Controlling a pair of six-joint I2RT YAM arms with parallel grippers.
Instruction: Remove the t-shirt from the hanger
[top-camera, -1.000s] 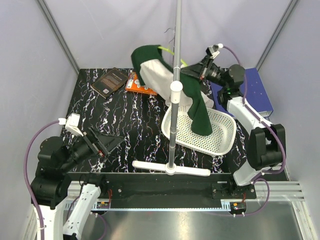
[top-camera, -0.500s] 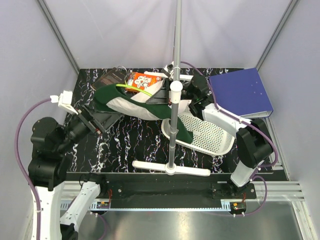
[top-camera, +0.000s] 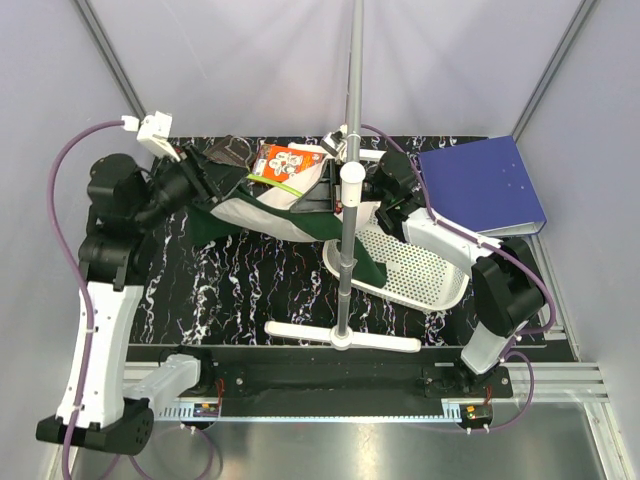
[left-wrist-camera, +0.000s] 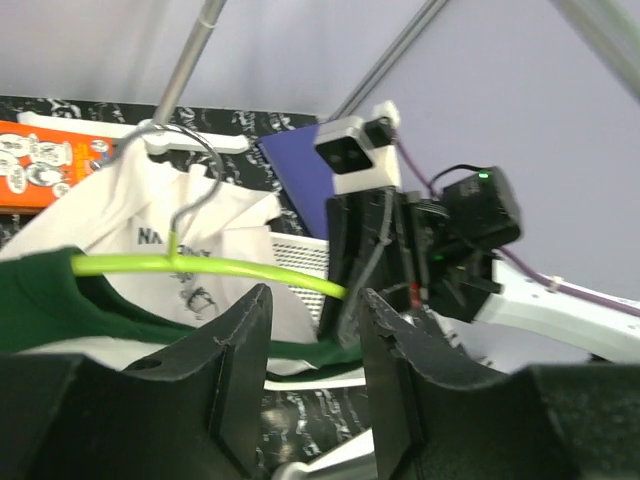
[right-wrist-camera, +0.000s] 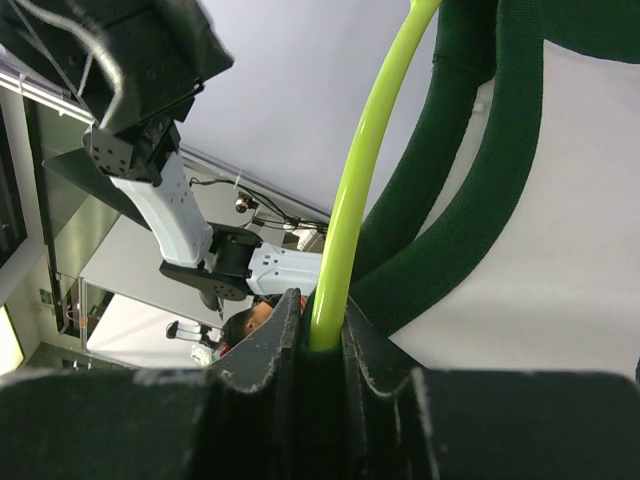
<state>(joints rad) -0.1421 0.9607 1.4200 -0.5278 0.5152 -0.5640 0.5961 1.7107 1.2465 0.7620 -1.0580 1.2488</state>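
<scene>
The right claw is clamped on the thin lime-green plastic hanger, holding it above the far edge of the black marbled desk. The cream-and-dark-green cloth t-shirt hangs on it, left of the grey metal pole. The left claw stands half-open by a green sleeve.

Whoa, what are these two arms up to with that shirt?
They are working a t-shirt off a lime-green hanger. The right gripper is clamped on the hanger's arm. The left gripper is at the shirt's dark green sleeve with its jaws apart, and no grip on the cloth shows. The shirt is not yet off the hanger.
</scene>
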